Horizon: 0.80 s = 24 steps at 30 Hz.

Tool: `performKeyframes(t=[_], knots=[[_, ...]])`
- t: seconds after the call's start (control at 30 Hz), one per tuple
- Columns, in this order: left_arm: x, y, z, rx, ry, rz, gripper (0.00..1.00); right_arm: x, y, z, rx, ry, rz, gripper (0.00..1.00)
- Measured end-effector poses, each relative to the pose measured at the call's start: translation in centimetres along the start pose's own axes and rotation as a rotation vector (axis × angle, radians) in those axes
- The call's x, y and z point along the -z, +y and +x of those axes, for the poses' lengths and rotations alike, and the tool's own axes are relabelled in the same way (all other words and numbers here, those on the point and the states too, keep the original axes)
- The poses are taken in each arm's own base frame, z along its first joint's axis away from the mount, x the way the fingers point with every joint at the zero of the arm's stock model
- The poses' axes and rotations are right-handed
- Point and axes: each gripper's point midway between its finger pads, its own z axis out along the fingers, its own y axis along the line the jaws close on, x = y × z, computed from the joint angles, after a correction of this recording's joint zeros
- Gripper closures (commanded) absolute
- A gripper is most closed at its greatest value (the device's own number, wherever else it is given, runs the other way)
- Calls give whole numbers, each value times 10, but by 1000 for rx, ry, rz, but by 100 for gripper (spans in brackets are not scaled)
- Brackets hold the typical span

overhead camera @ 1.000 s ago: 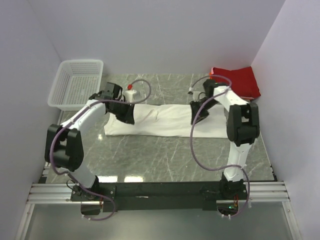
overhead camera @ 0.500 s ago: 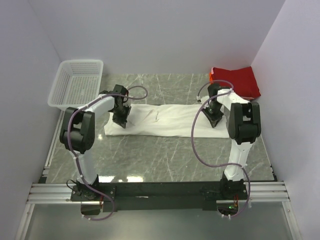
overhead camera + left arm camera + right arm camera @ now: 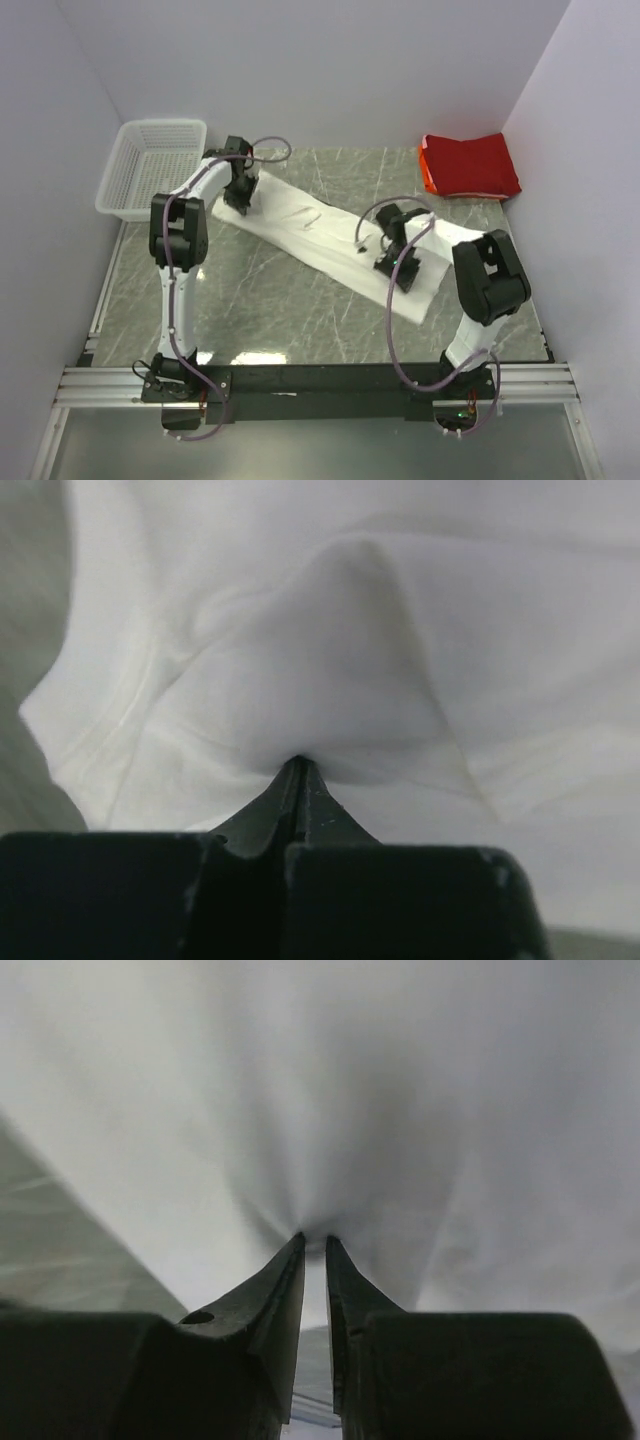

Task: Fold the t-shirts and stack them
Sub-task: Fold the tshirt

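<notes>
The white t-shirt point(image 3: 318, 240) lies as a long folded strip running diagonally from far left to near right on the marble table. My left gripper point(image 3: 241, 203) is shut on its far left end; in the left wrist view the white cloth point(image 3: 330, 660) bunches at the closed tips point(image 3: 298, 765). My right gripper point(image 3: 398, 277) is shut on the near right end; in the right wrist view the cloth point(image 3: 330, 1090) is pinched between the tips point(image 3: 314, 1242). The red t-shirt point(image 3: 470, 164) lies folded at the far right corner.
A white mesh basket point(image 3: 153, 166) stands at the far left, close to the left arm. Walls close in on the left, back and right. Grey marble table point(image 3: 280, 310) shows in front of the white shirt.
The white shirt has swung from lying straight across to a diagonal. My left gripper moved away with its end; my right gripper moved nearer with its end.
</notes>
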Motion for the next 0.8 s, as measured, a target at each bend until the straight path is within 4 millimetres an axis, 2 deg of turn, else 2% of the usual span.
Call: performKeyframes(t=[0.1,0.17,0.23,0.3,0.4,0.43,0.5,0.53,0.57,0.63,0.67,0.7,0.73,0.8], knots=[[-11,20,-68,-32,-178,-31,99,11,57,-12,105,-56,-164,77],[-10,26,-90,-44,-256,-34,99,23,69,-18,110,-92,-229,76],[-2,28,-103,-52,-318,-21,97,38,61,-29,80,-146,-248,76],[15,24,-111,-58,-384,0,96,50,41,-40,43,-204,-225,76],[69,11,-122,-64,-516,44,92,64,4,-55,8,-258,-158,76],[93,7,-125,-65,-573,56,87,65,-6,-58,2,-261,-137,77],[141,-1,-129,-65,-682,73,61,60,-21,-64,9,-252,-108,77],[174,-5,-133,-57,-770,84,48,56,-25,-65,17,-237,-100,78],[198,-8,-133,-51,-827,92,32,50,-28,-66,26,-220,-97,78],[248,-17,-132,-39,-947,121,35,36,-32,-65,39,-177,-97,78],[262,-20,-131,-39,-978,134,49,29,-32,-63,49,-153,-98,78],[273,-23,-130,-38,-997,149,56,22,-33,-61,58,-128,-99,78],[278,-26,-130,-39,-1002,164,69,16,-32,-59,67,-105,-99,79],[269,-29,-128,-27,-966,198,80,7,-30,-56,86,-74,-94,79]])
